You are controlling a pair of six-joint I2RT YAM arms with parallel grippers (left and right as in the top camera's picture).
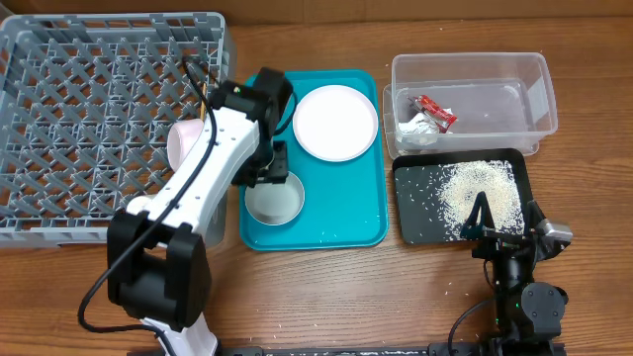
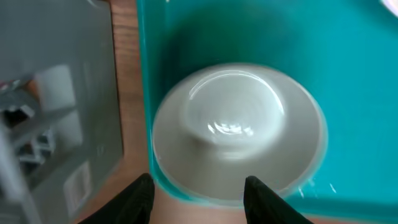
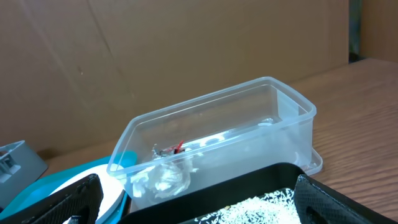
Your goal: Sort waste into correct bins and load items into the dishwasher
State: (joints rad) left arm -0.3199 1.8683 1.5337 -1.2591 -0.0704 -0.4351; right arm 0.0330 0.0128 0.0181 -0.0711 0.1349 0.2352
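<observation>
The grey-blue bowl [image 1: 275, 201] sits upright at the front left of the teal tray [image 1: 346, 222]. My left gripper [image 1: 269, 174] hangs open just above its near rim, holding nothing; in the left wrist view the bowl [image 2: 236, 143] lies just beyond the open fingers [image 2: 199, 202]. The white-pink plate [image 1: 336, 121] lies on the tray's back. A pale pink bowl [image 1: 182, 141] rests at the right edge of the grey dish rack [image 1: 89, 109]. The clear tub [image 1: 470, 94] holds the red wrapper [image 1: 435, 110] and the paper scrap [image 1: 418, 128]. Rice [image 1: 480, 191] lies in the black tray [image 1: 415, 213]. My right gripper [image 1: 482, 216] is open over that tray's front.
The right wrist view shows the clear tub [image 3: 249, 124], the wrapper [image 3: 178, 148], the paper scrap [image 3: 158, 177], the black tray [image 3: 249, 183] and rice [image 3: 264, 204] between my open fingers [image 3: 199, 211]. A few rice grains are scattered on the teal tray and the table. My left arm crosses the rack's right side.
</observation>
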